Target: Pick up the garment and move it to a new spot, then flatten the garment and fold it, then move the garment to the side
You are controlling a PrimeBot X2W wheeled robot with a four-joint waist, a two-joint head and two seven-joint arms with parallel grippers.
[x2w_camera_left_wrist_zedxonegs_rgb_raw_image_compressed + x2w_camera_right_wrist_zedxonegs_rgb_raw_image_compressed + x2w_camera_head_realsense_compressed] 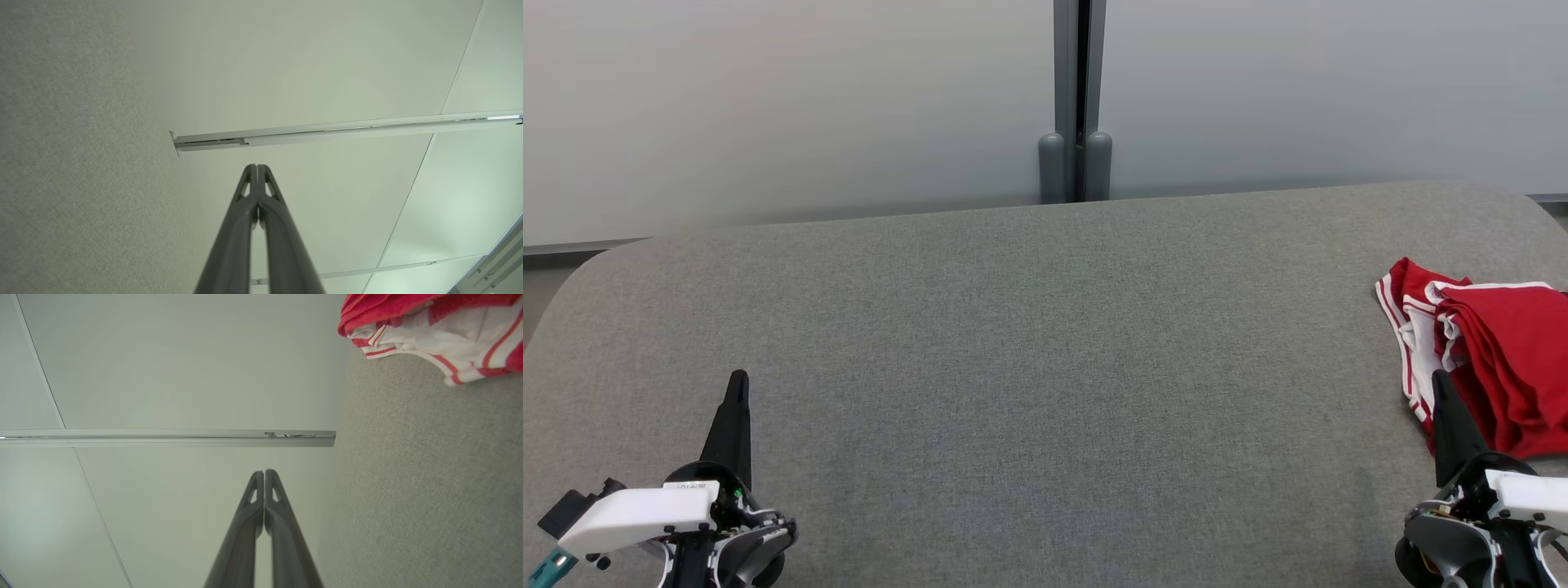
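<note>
Head view, 1 item: red garment [1511,359] w/ white striped trim, bunched in loose layers at 3 o'clock by grey table [1045,367] edge, fits either awaiting pickup or already set aside; left gripper [738,384] at 7, right gripper [1439,380] at 5 beside it, both fingers-together, empty, prob. parked.

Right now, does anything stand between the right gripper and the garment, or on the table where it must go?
Nothing visible does. The shut right gripper sits right beside the red garment near the right edge of the table; only its bare gray surface stretches toward the middle.
</note>
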